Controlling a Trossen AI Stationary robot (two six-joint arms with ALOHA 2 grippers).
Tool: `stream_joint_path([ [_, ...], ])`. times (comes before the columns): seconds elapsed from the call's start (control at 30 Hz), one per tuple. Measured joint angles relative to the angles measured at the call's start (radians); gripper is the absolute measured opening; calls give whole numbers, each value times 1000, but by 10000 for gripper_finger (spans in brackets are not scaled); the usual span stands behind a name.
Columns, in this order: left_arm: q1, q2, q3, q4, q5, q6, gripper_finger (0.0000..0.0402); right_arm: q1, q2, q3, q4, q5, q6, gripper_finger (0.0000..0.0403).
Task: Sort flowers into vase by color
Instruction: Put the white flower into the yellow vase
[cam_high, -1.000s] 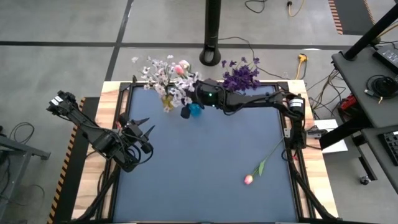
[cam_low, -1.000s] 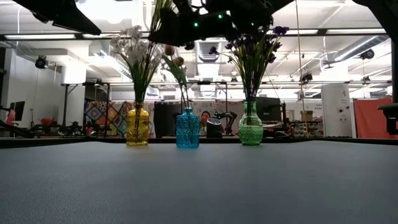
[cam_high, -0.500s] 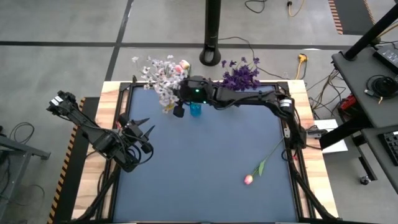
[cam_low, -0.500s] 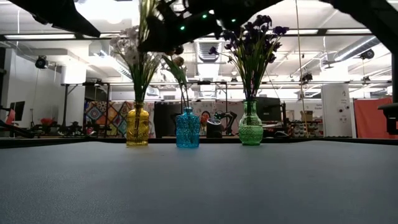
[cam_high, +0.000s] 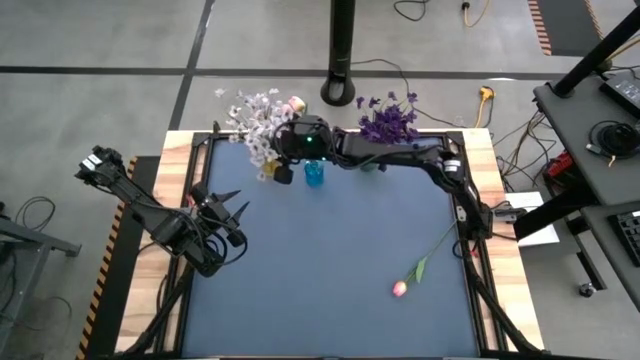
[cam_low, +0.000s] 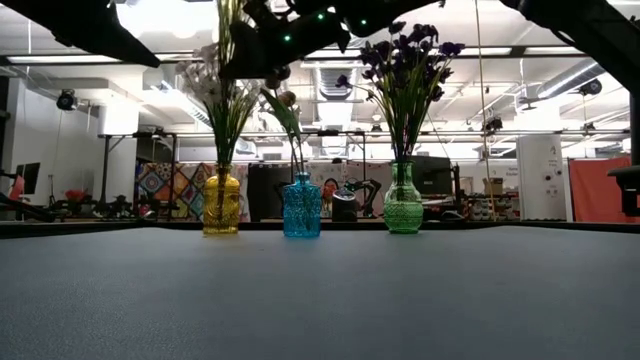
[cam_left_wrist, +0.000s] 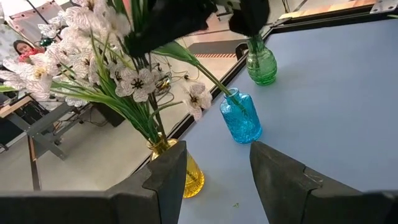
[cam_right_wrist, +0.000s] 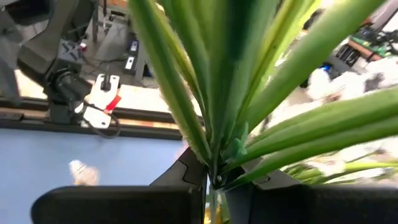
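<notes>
White sprigs (cam_high: 252, 128): I count them standing in the yellow vase (cam_low: 221, 205), at the upper left of the mat (cam_high: 330, 270) in the high view, left of centre in the low view. Right gripper (cam_high: 283, 172): reached across the top of the frame to the sprigs, its fingers pressed together on their green stems; my right wrist view shows the stems (cam_right_wrist: 214, 93) running down into the pinch of the fingertips (cam_right_wrist: 189, 171). Pink tulips (cam_high: 294, 104): two buds, their stems in the blue vase (cam_low: 301, 207), just right of the yellow one. Purple blooms (cam_high: 388, 121): a bunch in the green vase (cam_low: 403, 201), right of the blue one in the low view. Loose tulip (cam_high: 400, 288): lying on the mat at the lower right of the high view, stem running up toward the right edge, well apart from the vases. Left gripper (cam_high: 222, 215): over the mat's left side, apart from all flowers, fingers (cam_left_wrist: 283, 180) spread and holding nothing; my left wrist view looks past them at the three vases. Table (cam_high: 178, 150): wooden, its edge showing around the mat.
</notes>
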Motion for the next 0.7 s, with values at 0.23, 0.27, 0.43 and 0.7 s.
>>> stream_joint_path([
  [0.23,0,0,0,1,0,0,160,-12,1,1,8,4,-2,28],
  [0.27,0,0,0,1,0,0,160,-12,1,2,8,3,-2,28],
  [0.43,0,0,0,1,0,0,160,-11,-3,15,8,3,12,28],
  [0.7,0,0,0,1,0,0,160,-10,-5,20,8,-7,39,28],
])
